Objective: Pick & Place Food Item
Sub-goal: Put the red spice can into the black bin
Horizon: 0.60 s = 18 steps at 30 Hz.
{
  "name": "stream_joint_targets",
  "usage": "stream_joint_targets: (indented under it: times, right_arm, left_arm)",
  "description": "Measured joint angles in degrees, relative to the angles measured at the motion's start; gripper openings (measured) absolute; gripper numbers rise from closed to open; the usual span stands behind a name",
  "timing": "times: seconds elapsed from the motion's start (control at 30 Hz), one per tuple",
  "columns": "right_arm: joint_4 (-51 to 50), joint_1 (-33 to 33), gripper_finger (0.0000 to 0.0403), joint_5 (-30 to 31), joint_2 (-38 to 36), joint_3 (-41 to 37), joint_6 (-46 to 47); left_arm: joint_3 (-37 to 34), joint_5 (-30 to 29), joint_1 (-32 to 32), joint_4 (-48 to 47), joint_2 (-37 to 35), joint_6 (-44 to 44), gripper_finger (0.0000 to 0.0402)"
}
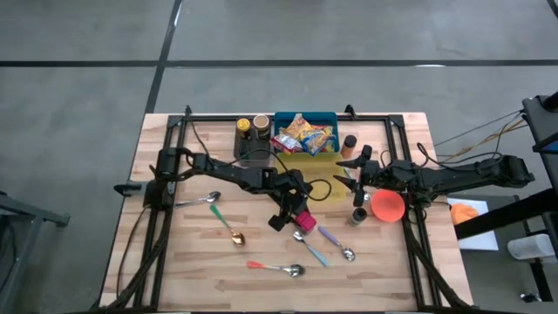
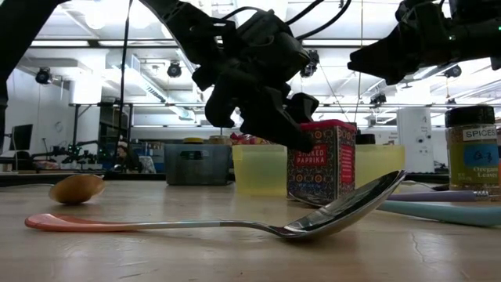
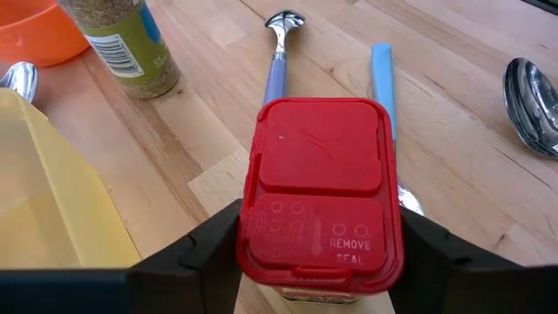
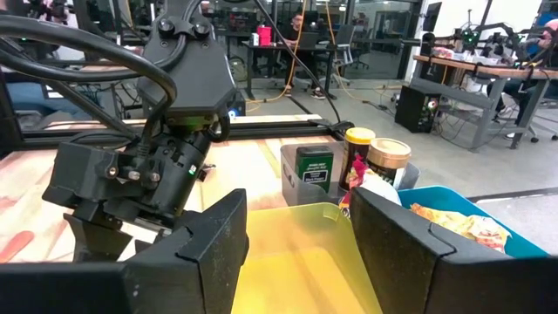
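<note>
A smoked-paprika tin [image 3: 318, 174] with a red lid stands upright on the wooden table [image 1: 200, 262], just on the near side of the yellow bin [image 1: 318, 170]. In the low view the tin [image 2: 325, 160] rests on its base. My left gripper [image 3: 318, 257] reaches slanting down over it, one finger on each side of the lid. My right gripper [image 1: 353, 174] hangs level above the right end of the yellow bin [image 4: 296, 253], open, with nothing between its fingers. My left gripper has the tin's top between its two fingers, one finger [image 3: 209, 249] on each long side of the red lid [image 3: 253, 253]. The fingers come slanting down from the table's left. The tin stands upright with its base on the table.
Several spoons [image 1: 227, 222] lie across the table's near half. An orange bowl [image 1: 388, 205] and a spice jar [image 1: 359, 214] stand to the right of the tin. A blue bin of snack packets [image 1: 305, 131] and spice jars [image 1: 253, 126] line the far edge.
</note>
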Motion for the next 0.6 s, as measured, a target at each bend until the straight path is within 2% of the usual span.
stream_joint_targets:
  times: [0.33,0.5,0.6]
  right_arm:
    - [0.0,0.0,0.0203,0.0,0.0,0.0,0.0]
    - [0.0,0.0,0.0203,0.0,0.0,0.0,0.0]
    - [0.0,0.0,0.0203,0.0,0.0,0.0,0.0]
  left_arm:
    - [0.0,0.0,0.0,0.2,0.0,0.0,0.0206]
    - [0.0,0.0,0.0,0.2,0.0,0.0,0.0227]
    - [0.0,0.0,0.0,0.2,0.0,-0.1,0.0224]
